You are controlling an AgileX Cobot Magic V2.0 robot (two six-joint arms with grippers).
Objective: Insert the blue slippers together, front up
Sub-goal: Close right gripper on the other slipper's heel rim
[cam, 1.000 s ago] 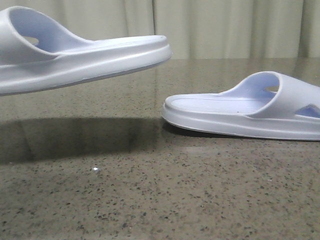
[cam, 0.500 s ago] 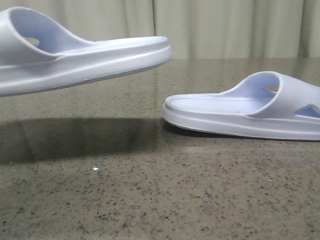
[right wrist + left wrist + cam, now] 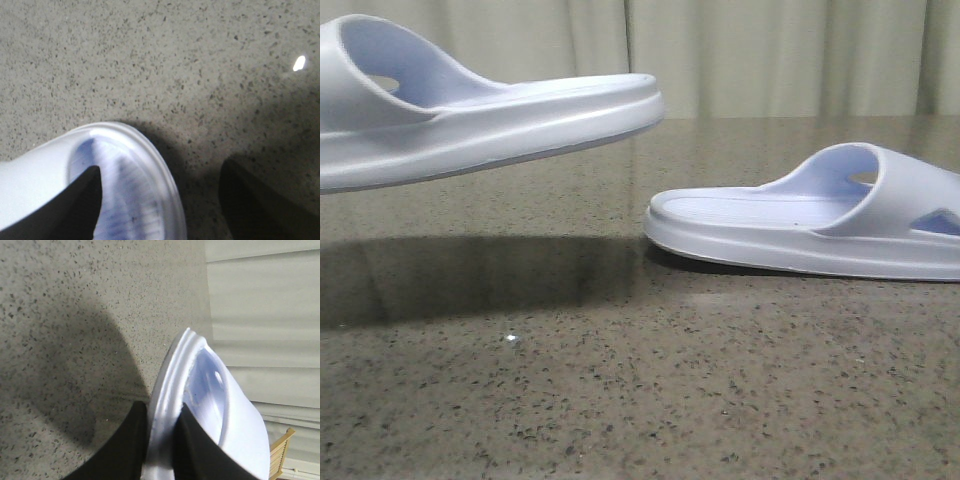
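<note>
Here, one slipper (image 3: 470, 115) is held clear of the table (image 3: 620, 400), its sole edge pinched between the left gripper's (image 3: 160, 440) fingers (image 3: 132, 440). The second slipper (image 3: 810, 225) lies flat on the table, to the right of the raised one and apart from it. The right gripper (image 3: 160, 200) is spread wide over that slipper's end, gripping nothing.
</note>
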